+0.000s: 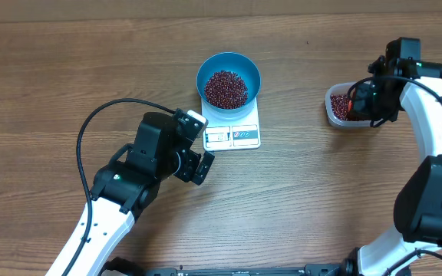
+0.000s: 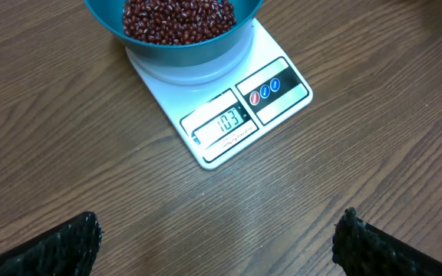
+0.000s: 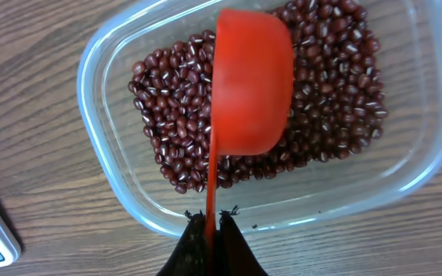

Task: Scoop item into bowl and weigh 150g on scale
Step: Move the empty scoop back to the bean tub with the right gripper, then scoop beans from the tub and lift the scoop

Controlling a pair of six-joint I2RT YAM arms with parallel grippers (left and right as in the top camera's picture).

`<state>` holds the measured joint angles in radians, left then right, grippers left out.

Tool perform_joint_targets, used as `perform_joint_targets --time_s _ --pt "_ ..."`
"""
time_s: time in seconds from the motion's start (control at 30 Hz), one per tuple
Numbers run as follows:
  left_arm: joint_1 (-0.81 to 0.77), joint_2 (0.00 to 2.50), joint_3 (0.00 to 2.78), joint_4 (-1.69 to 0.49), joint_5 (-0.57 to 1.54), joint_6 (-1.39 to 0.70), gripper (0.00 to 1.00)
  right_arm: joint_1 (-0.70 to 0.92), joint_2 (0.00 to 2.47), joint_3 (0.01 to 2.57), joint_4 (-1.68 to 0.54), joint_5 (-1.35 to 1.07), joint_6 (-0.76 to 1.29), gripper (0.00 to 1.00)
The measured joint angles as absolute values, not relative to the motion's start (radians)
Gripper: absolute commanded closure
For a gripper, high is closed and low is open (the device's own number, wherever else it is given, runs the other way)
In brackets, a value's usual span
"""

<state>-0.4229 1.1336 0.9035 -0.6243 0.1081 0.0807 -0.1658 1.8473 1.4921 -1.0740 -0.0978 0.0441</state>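
Right claw (image 3: pixel 208 224) clamps scoop (image 3: pixel 252 84) over bean tub (image 3: pixel 112 178); left claw (image 2: pixel 217 236) gapes empty; bowl (image 1: pixel 206 70) holds beans (image 1: pixel 226 89).

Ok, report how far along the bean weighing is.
Done: beans already sit in the blue bowl on the scale, whose display seems to read 103. In hand: the right claw is shut on the handle of a red scoop, held over the clear tub of beans. Left: more scoops until the display shows 150.

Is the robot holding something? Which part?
The right hand pinches the red scoop by the end of its handle. The left hand holds nothing.
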Motion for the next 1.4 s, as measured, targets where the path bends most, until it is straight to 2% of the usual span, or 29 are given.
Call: perform_joint_targets --time_s 0.43,0.9,1.4 --pt "-0.423 1.134 0.904 -0.624 0.108 0.081 0.01 -0.166 1.860 1.450 -1.020 -0.186 0.009 0.96" --pt "-0.423 1.134 0.904 -0.624 0.108 0.081 0.00 -0.183 1.860 1.378 -0.967 -0.399 -0.031 0.96" --pt "-0.423 1.134 0.904 -0.624 0.108 0.081 0.00 -0.345 1.860 1.368 -0.991 -0.593 -0.035 0.96"
